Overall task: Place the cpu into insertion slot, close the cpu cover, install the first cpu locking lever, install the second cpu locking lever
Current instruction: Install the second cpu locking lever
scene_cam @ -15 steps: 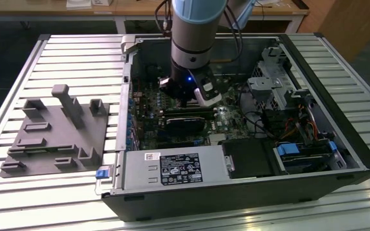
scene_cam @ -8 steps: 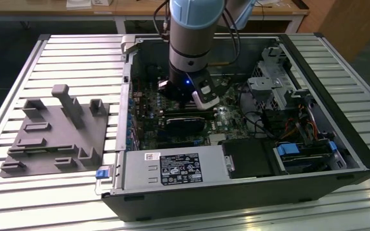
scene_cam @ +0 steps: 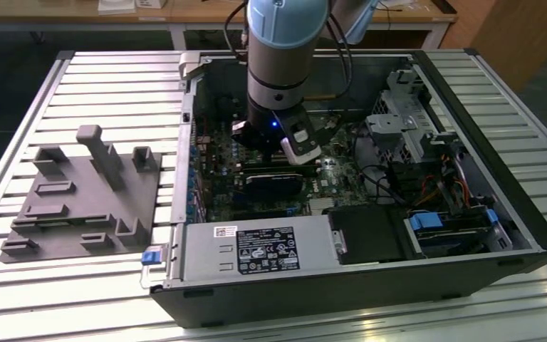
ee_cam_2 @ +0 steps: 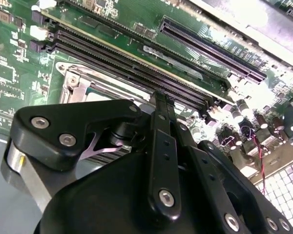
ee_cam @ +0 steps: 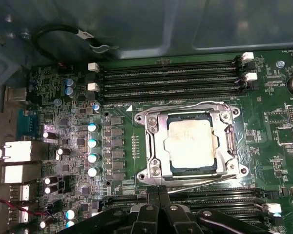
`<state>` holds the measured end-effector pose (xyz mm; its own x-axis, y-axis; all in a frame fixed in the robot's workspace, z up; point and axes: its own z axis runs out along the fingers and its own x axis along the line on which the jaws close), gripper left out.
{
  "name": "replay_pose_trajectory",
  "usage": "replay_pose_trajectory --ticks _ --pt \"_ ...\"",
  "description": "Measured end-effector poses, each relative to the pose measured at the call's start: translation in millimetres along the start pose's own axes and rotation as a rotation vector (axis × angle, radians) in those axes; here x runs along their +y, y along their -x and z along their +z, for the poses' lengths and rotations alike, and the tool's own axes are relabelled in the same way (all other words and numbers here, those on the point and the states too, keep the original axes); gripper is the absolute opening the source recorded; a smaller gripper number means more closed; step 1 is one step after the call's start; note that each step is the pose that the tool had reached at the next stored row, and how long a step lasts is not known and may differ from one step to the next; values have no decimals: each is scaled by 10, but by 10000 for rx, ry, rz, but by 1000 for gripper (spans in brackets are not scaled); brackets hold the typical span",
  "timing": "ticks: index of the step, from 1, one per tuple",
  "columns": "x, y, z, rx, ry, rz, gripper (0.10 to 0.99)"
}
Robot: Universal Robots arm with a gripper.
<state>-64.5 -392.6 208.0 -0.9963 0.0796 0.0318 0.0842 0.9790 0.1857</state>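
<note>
arm: grey and blue arm (scene_cam: 275, 64) comes down into the open computer case (scene_cam: 369, 285) from above, over the middle of the motherboard (scene_cam: 335, 182)
tool: black tool (ee_cam: 160, 195) sits low over the board, fingertips at the socket edge that faces the near memory slots; in the second wrist view the tool (ee_cam_2: 161, 105) shows both black fingers (ee_cam_2: 162, 141) pressed flat together, no gap, nothing between them
tool contact: tips are right at the wire levers along that socket edge; whether they touch one cannot be told
cpu: cpu (ee_cam: 192, 142) lies flat in the socket, pale beige top showing through the frame's window
cpu cover: cpu cover (ee_cam: 157, 141) is down flat around the chip, silvery frame on all four sides
levers: thin wire lever (ee_cam: 183, 106) runs along the far socket edge, another wire lever (ee_cam: 205, 178) along the near edge by the fingertips; latched or not cannot be told
memory slots: four long black slots (ee_cam: 171, 78) beyond the socket, more slots (ee_cam: 219, 195) on the near side, beside the tool
capacitors: row of silver-topped capacitors (ee_cam: 93, 148) next to the socket
case: stands on the slatted metal tabletop (scene_cam: 112, 78), side panel off
fixture: grey block fixture (scene_cam: 83, 196) on the tabletop at the exterior view's left, well apart from the case
</note>
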Motion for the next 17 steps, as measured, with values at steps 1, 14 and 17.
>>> replay_pose_trajectory --ticks 1,14,17 --pt "0 0 0 0 1 0 106" --pt "-35 -106 62 22 252 -5 106" --pt "-41 -124 78 28 326 -6 106"
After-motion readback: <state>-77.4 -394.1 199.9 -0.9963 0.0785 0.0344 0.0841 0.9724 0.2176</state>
